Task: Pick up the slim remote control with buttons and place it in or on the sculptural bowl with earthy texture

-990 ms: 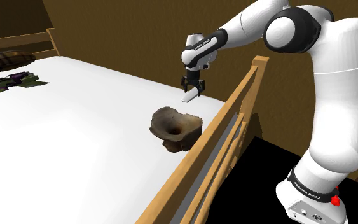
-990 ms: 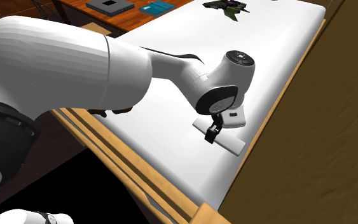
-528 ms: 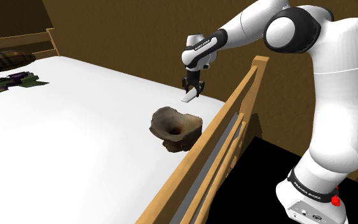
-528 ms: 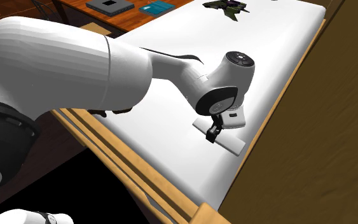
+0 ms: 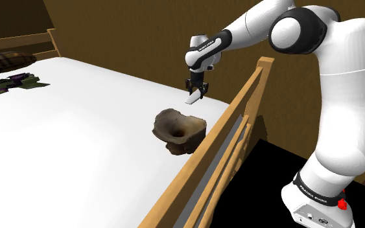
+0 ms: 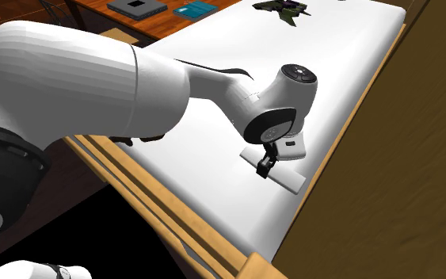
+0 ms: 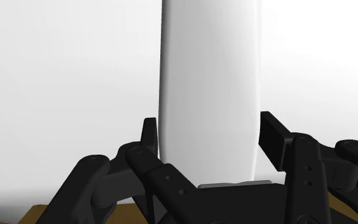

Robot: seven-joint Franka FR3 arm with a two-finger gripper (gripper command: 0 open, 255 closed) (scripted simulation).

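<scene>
A slim plain white remote (image 7: 209,83) lies on the white bed (image 5: 77,142), close to the wooden side rail. My black gripper (image 7: 209,137) is shut on it, one finger pressed against each long side. In the shoulder view the gripper (image 5: 194,91) points down at the remote (image 5: 191,98), which pokes out below the fingers. The second exterior view has the remote (image 6: 286,177) lying flat under the gripper (image 6: 264,165). The rough brown sculptural bowl (image 5: 177,128) rests on the bed a short way nearer the camera than the gripper, its dark hollow facing up.
A wooden bed rail (image 5: 229,129) runs along the bed's edge beside the bowl and remote. A dark green and purple thing (image 5: 15,83) and a plaid cushion (image 5: 2,60) lie at the bed's far end. Beyond the rail is a black area (image 5: 265,175).
The fingers have closed onto the remote's sides. The arm, the remote and the bowl have stayed where they were.
</scene>
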